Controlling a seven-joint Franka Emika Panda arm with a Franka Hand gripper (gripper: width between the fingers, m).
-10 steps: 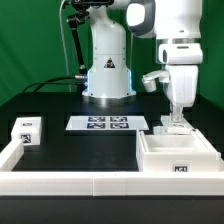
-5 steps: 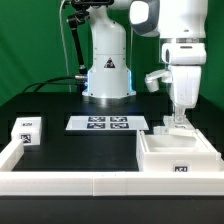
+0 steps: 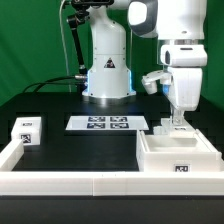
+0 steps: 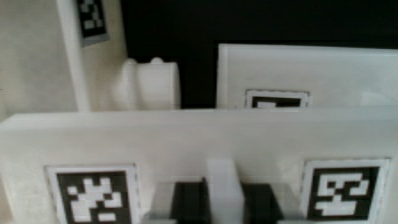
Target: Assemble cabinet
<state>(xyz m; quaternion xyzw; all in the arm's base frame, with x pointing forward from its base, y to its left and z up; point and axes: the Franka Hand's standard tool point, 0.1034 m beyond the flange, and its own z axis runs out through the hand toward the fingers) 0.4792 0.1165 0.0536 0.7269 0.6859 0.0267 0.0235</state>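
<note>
The cabinet [image 3: 180, 166], a large open white box with a tag on its front, stands at the exterior view's right front. My gripper [image 3: 177, 121] reaches down at the cabinet's far wall. In the wrist view a separate white panel held at the cabinet carries two tags, and my gripper [image 4: 219, 203] has its black fingers [image 4: 185, 203] closed tight on a thin white upright rib of that panel. A small white tagged block [image 3: 27, 131] sits at the exterior view's left, far from the gripper.
The marker board [image 3: 108, 123] lies mid-table before the robot base [image 3: 107, 75]. Low white border rails [image 3: 70, 185] run along the front and left. Beyond the held panel the wrist view shows a round white knob-like part [image 4: 151, 82] and a white tagged panel [image 4: 285, 75].
The arm has shifted very slightly toward the exterior view's right. The cabinet and the small block have not moved.
</note>
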